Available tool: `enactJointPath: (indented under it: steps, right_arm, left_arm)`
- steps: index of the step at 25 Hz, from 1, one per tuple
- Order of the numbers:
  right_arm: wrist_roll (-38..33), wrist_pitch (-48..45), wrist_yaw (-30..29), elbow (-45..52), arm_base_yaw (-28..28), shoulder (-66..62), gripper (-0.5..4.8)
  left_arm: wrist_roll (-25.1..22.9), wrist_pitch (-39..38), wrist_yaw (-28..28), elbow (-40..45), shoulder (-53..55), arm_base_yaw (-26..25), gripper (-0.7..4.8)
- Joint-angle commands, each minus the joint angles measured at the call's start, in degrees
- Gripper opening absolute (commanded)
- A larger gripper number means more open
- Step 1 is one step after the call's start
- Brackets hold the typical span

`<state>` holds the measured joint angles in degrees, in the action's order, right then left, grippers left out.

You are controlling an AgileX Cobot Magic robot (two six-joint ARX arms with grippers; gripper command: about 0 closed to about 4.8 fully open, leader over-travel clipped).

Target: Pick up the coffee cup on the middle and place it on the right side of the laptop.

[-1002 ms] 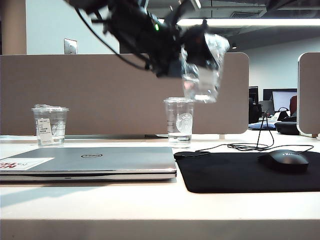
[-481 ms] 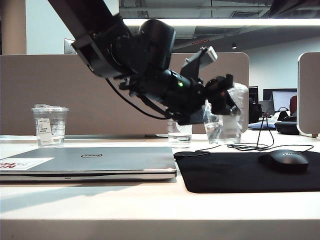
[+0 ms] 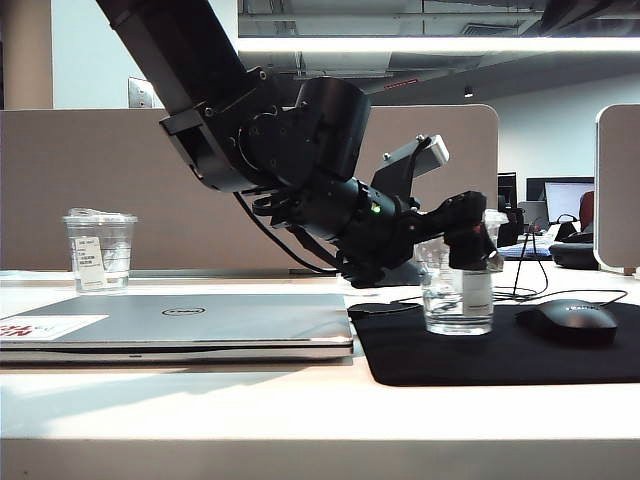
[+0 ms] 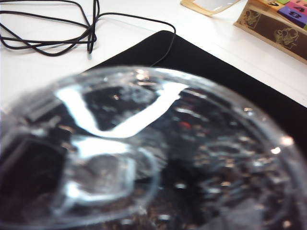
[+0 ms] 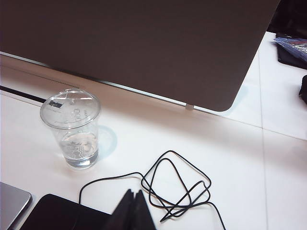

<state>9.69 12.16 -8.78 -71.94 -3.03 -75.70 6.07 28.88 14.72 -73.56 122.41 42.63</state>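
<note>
Exterior view: my left fingers [image 3: 470,245] stand spread around the coffee cup [image 3: 458,298], which sits on the black mouse pad [image 3: 500,350] right of the laptop [image 3: 180,325], mouse [image 3: 572,322] nearby. My right fingers [image 5: 134,211] are pressed together above a cable [image 5: 177,187] on the desk [image 5: 249,158], near a taller cup [image 5: 74,129].

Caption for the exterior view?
Left gripper around the coffee cup standing on the black mouse pad, right of the laptop.

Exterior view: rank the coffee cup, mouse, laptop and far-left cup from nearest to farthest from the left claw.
1. coffee cup, at the left claw, on the mousepad.
2. mouse, right of it.
3. laptop, to the left.
4. short cup with a label strip, far left.
</note>
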Motion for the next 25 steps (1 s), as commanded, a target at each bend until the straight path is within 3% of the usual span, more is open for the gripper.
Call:
enactJointPath:
  steps: [1, 8, 16, 25]
  right_arm:
    - [0.0, -0.8, 0.2, -0.3, 0.0, 0.4, -0.05]
    - [0.0, -0.8, 0.3, -0.3, 0.0, 0.4, -0.05]
    - [0.0, -0.8, 0.3, -0.3, 0.0, 0.5, -0.05]
    - [0.0, -0.4, 0.3, -0.3, -0.1, 2.0, -0.05]
  left_arm:
    - [0.0, 0.3, -0.4, -0.2, -0.2, -0.1, 4.62]
    - [0.4, -8.7, 3.6, -0.2, -2.6, 0.0, 4.68]
    - [0.1, -18.4, 3.1, -0.1, -8.9, 0.3, 4.79]
    - [-0.1, -40.3, -0.1, -0.1, -15.4, 0.3, 4.79]
